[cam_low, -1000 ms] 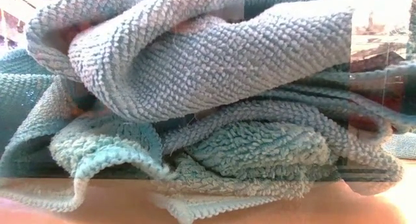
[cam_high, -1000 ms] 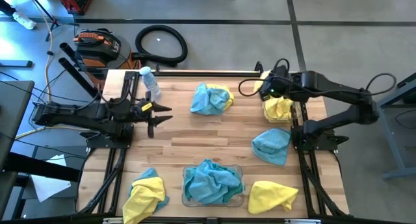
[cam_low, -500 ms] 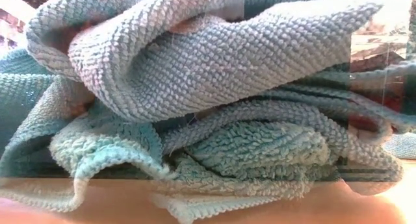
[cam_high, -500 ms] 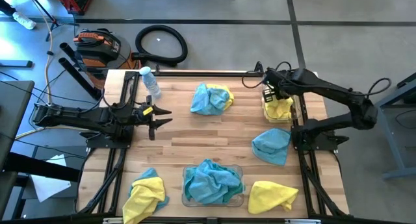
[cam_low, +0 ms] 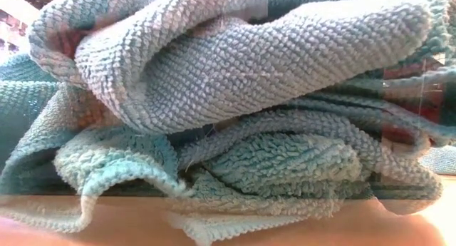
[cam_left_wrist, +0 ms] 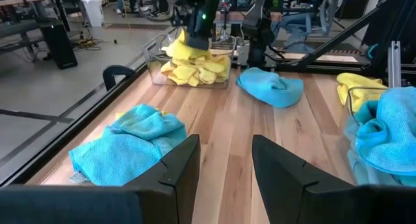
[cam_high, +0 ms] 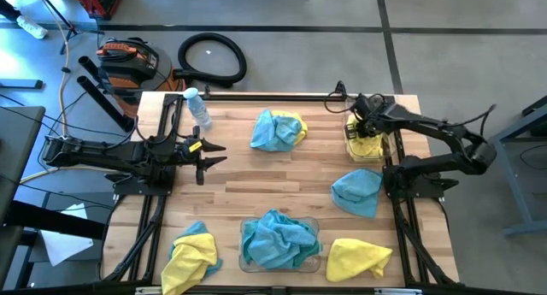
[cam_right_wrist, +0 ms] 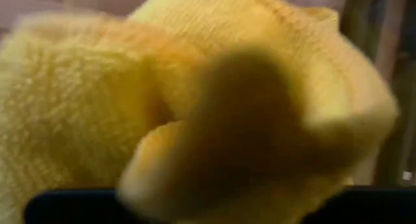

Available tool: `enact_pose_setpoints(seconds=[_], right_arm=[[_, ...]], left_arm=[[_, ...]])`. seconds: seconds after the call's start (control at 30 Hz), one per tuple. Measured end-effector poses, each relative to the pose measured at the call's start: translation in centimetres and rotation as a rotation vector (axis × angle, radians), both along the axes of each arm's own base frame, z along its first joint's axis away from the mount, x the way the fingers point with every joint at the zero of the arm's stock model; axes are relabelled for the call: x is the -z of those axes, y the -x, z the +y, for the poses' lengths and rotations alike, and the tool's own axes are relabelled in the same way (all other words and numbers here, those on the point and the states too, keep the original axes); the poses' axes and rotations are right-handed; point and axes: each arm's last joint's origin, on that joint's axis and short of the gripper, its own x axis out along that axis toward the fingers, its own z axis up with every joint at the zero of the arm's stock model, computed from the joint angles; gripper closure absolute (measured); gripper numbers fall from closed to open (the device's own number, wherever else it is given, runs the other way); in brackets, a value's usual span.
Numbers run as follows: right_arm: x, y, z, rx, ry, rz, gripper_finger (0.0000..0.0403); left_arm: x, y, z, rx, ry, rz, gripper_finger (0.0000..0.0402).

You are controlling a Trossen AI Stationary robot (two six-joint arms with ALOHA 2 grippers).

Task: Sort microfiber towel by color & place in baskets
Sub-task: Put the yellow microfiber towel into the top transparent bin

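I look down on a pale wooden table [cam_high: 256, 171] of long planks, with my two dark arms at its sides. My right gripper [cam_high: 366, 124] is down in the far bin [cam_high: 349, 150], a clear low-walled plastic box at the far right corner, pressed into the yellow cloths [cam_high: 367, 144] heaped there. Its wrist camera is filled with fuzzy yellow pile and a dark blurred shape in front, so I cannot tell how wide its fingers stand or whether they pinch a cloth.

The near bin [cam_high: 248, 262] sits at the table's near edge, middle, packed with crumpled teal cloths [cam_high: 279, 237]. From table height their weave shows close: ribbed loops on some folds, shaggy fleece on others.

Loose cloths lie around. A teal cloth [cam_high: 357, 192] sits between the two bins on the right. A yellow cloth [cam_high: 357, 257] lies just beside the near bin. A yellow-and-teal pair [cam_high: 191, 252] is bunched at the near left. Another teal-and-yellow pair [cam_high: 278, 129] rests at the far middle.

My left gripper [cam_high: 203, 151] waits at the left edge, fingers apart, holding nothing. A clear bottle [cam_high: 197, 107] stands at the far left.
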Motion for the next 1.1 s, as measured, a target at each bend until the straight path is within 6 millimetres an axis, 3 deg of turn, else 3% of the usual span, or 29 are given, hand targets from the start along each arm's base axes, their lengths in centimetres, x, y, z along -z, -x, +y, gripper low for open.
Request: enact_pose_setpoints(seconds=[0.2,0.37,0.6,0.7,0.93,1.1], right_arm=[[1.1,0.6,0.4,0.028,-0.027,0.017,0.0264],[-1.4,0.5,0.4,-0.003,-0.077,0.05,0.0224],[-7.9,0.8,0.6,0.026,-0.003,-0.022,0.0219],[-9.6,1.3,1.0,0.064,0.036,-0.036,0.0219],[-11.2,2.4,1.8,0.16,0.087,0.077,0.0219],[-10.6,0.8,1.6,0.088,0.157,0.004,0.0219]], left_arm=[[0.0,0.0,0.0,0.0,0.0,0.0,0.0275],[0.0,0.0,0.0,0.0,0.0,0.0,0.0275],[0.0,0.0,0.0,0.0,0.001,0.0,0.0275],[0.0,0.0,0.0,0.0,0.0,0.0,0.0275],[0.0,0.0,0.0,0.0,0.0,0.0,0.0275],[0.0,0.0,0.0,0.0,0.001,0.0,0.0275]])
